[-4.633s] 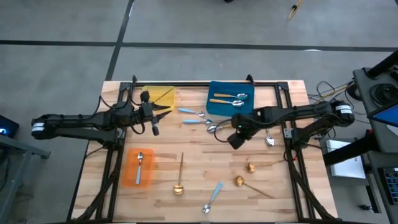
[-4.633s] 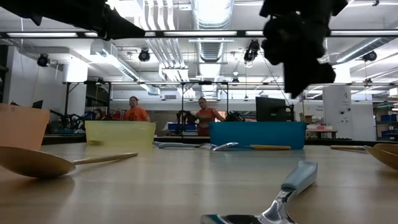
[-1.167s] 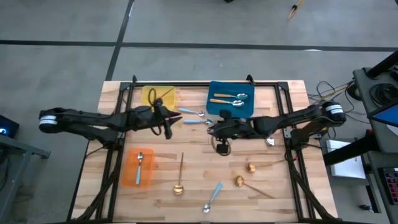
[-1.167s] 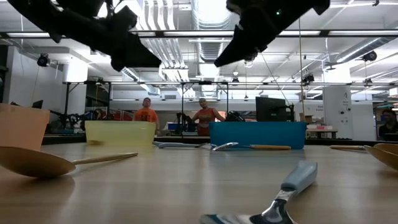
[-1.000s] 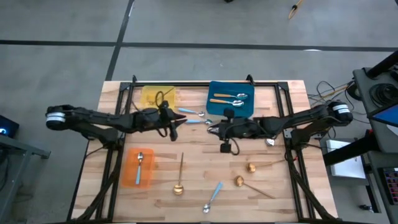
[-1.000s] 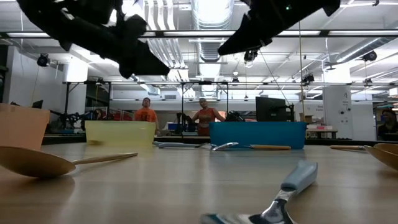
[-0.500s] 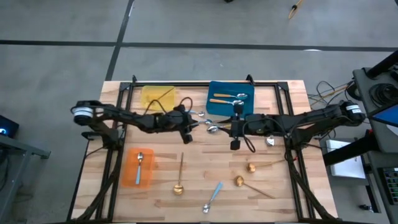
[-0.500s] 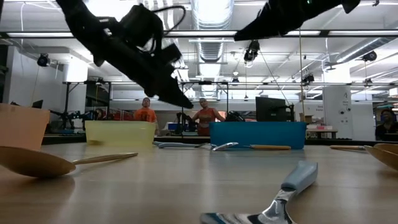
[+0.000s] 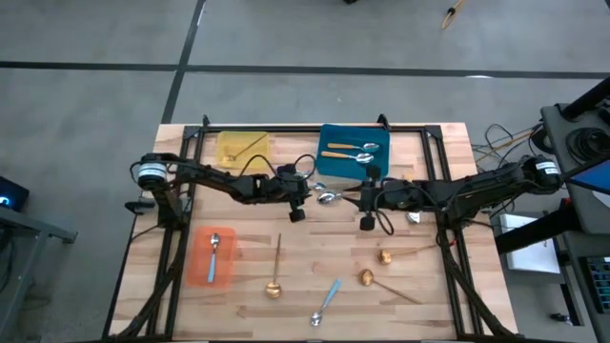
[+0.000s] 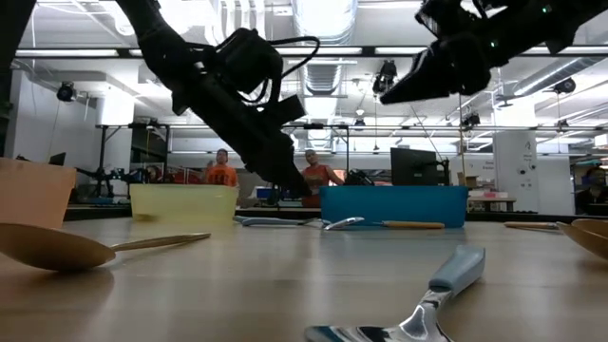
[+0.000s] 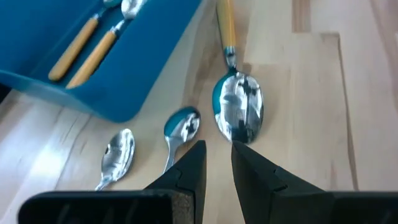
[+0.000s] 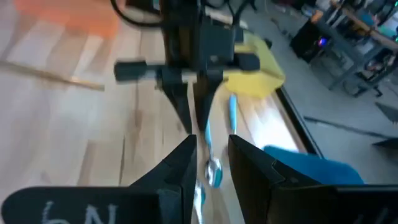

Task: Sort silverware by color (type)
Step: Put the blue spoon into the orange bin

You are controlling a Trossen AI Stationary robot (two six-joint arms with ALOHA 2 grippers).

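Three spoons lie on the wood at the table's middle: an orange-handled one [image 11: 238, 112] and two blue-handled ones [image 11: 182, 124] [image 11: 118, 149]. My left gripper [image 9: 307, 191] hovers just left of their bowls, slanting down, its fingers a narrow gap apart with nothing between them [image 11: 217, 163]. My right gripper [image 9: 360, 197] hangs higher on their right side, also narrowly open and empty [image 12: 211, 152]. Two orange-handled spoons [image 9: 351, 151] lie in the blue tray [image 9: 329, 164]. A gold spoon [image 9: 243, 148] lies in the yellow tray, and a blue-handled one [image 9: 214, 250] in the orange tray.
Loose on the near half of the table are gold spoons [image 9: 274, 272] [image 9: 386, 254] [image 9: 367, 278] and a blue-handled spoon [image 9: 326, 300]. Another spoon [image 9: 413, 215] lies at the right. Black frame rails [image 9: 443, 229] run along the table's sides. People stand in the room behind.
My left gripper has swung toward the table's right edge and down, tipping steeper, and now sits over the spoons at the middle. My right gripper has risen a little. No spoon has moved.
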